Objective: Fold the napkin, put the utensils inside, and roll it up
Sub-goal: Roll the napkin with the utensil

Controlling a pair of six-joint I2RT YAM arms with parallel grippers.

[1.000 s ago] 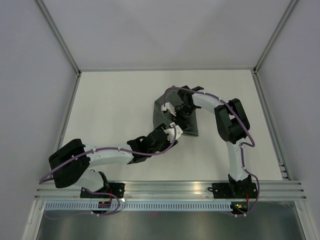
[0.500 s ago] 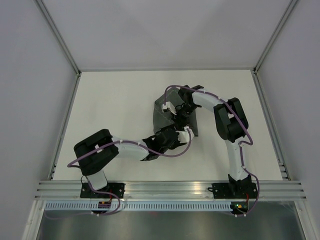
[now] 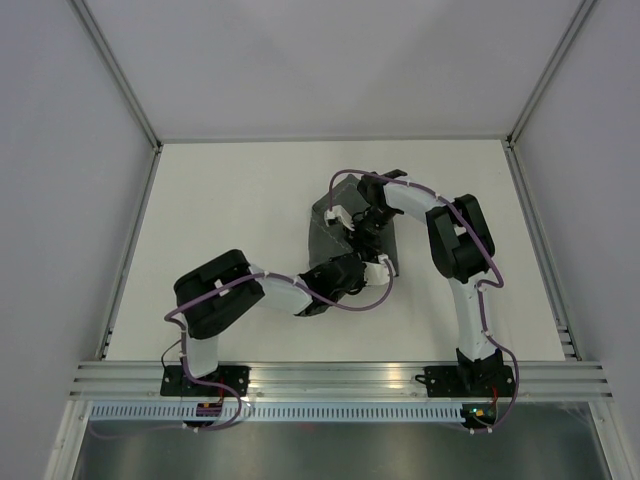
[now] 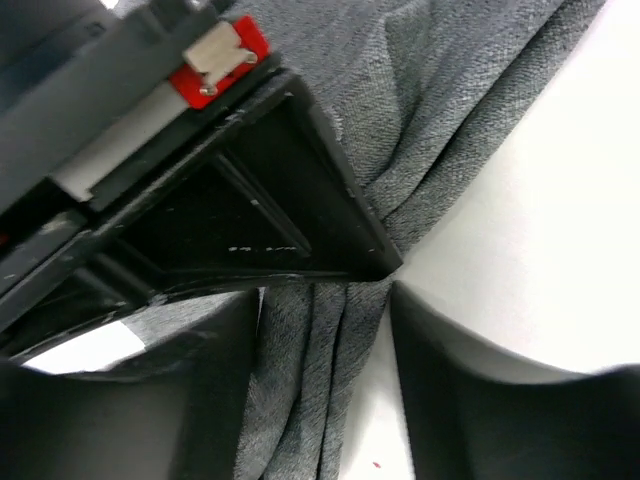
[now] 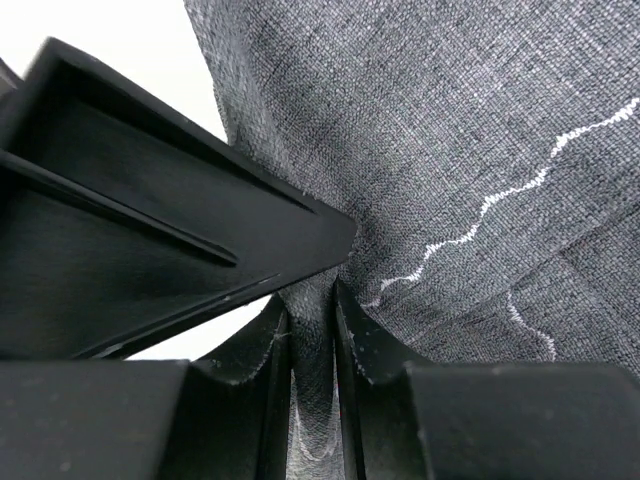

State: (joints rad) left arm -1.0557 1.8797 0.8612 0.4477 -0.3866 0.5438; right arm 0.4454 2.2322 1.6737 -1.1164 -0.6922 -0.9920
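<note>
The dark grey napkin [image 3: 322,240] lies partly folded at the table's middle. My right gripper [image 3: 365,228] is over it, shut on a pinched fold of cloth [image 5: 312,300]; the pale stitched hem [image 5: 490,205] runs beside it. My left gripper [image 3: 376,266] is at the napkin's near edge. In the left wrist view its jaws [image 4: 325,300] stand apart around several stacked cloth layers [image 4: 300,400], with bare table showing beside the right finger. The right gripper's black finger [image 4: 270,220] is just ahead of it. The fork is hidden.
The white table [image 3: 220,220] is bordered by grey walls and metal rails [image 3: 130,250]. The two arms meet over the napkin, their fingers nearly touching. A purple cable [image 3: 345,180] loops above the right wrist.
My left arm has swung in to the right, bringing its gripper a little further along the napkin's near edge. The right gripper has barely moved and keeps its hold.
</note>
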